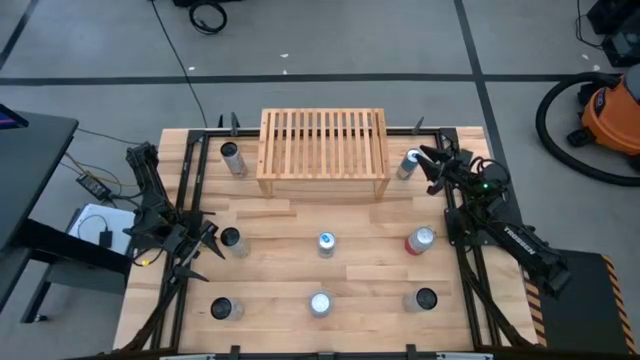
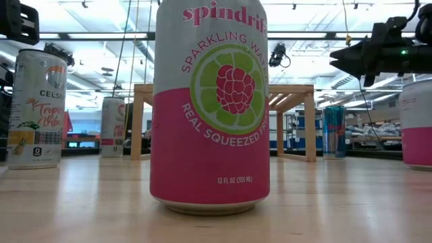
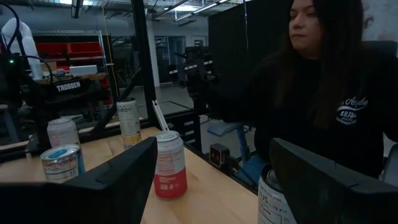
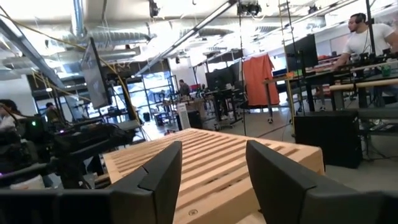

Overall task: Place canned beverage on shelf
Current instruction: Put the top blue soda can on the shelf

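Butcher-block table [image 1: 300,225], cans scattered, shelf [image 1: 323,150] bare on top.
Right gripper [image 1: 428,163] parted, empty, near blue can [image 1: 408,164]; could topple it. Left gripper [image 1: 205,243] open, idle.

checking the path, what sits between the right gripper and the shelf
In the high view, one silver can stands by the shelf's right end, just ahead of the right gripper; nothing else lies between them.

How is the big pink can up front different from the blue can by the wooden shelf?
The pink can is pink and white with a raspberry-lime picture; the blue can is blue and silver. The pink can stands nearest the camera, filling the view; the blue can stands far back beside the shelf. Both stand upright on the table.
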Available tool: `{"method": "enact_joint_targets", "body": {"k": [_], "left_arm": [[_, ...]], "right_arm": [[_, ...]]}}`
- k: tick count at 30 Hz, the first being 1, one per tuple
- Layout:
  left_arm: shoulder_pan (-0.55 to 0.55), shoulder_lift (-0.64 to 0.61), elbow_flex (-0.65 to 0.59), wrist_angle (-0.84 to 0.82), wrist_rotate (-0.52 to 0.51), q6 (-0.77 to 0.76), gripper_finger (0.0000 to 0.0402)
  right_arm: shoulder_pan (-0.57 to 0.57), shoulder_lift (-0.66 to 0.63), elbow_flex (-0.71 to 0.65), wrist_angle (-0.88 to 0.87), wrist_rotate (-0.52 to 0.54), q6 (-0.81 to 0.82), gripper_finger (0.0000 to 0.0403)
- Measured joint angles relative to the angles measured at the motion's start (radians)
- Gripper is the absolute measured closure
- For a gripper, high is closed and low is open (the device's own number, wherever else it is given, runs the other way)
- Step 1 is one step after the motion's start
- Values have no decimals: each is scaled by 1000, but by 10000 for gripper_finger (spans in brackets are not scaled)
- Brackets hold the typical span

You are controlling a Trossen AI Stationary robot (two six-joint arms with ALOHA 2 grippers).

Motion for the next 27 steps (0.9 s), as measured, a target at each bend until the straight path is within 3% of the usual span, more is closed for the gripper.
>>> {"method": "enact_joint_targets", "body": {"k": [17, 27], "left_arm": [[0, 0, 0, 0, 2, -79, 88], [0, 0, 0, 0, 1, -79, 88]], "right_arm": [[0, 0, 0, 17, -62, 80, 214], [0, 0, 0, 17, -90, 44, 173]]}}
